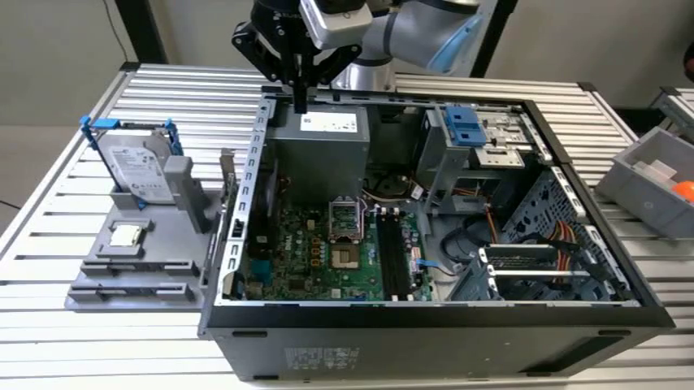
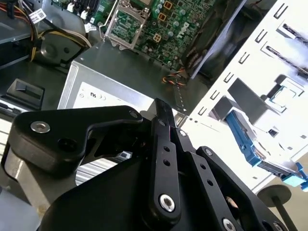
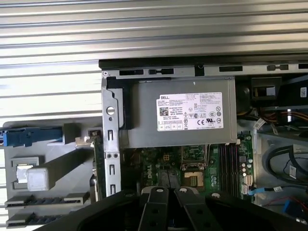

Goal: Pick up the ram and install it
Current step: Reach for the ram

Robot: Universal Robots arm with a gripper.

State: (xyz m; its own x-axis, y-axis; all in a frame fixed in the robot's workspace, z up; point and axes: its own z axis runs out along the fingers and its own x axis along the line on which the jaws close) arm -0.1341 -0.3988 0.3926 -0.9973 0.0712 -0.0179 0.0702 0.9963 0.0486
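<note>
While the gripper point(image 1: 301, 104) hangs over the rear wall of the computer case point(image 1: 434, 313), above the power supply point(image 1: 320, 158), its fingers are pressed together with nothing visible between them. Just outside the case's side wall, the ram point(image 3: 97, 161) stands on edge in a grey holder point(image 1: 119, 280), partly hidden, its chips impossible to make out

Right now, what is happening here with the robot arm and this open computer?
The arm hangs over the open computer case, its claw shut and empty above the power supply. The ram stands on edge in the grey holder beside the case, not yet picked up.
</note>
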